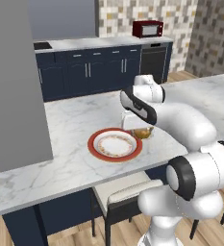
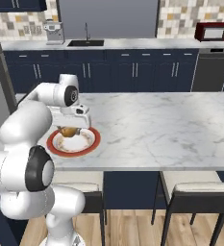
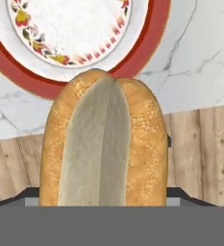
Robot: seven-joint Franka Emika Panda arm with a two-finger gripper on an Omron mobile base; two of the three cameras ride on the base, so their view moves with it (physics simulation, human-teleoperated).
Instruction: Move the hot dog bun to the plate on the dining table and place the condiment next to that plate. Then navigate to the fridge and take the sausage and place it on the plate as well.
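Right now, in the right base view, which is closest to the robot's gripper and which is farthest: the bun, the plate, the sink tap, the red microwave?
1. Bun: in the gripper, over the plate.
2. Plate: just under it, on the marble table.
3. Sink tap: far behind, on the back counter.
4. Red microwave: farthest, back counter's right end.

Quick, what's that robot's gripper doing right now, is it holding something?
Gripper: closed on the hot dog bun, held near the edge of the plate.
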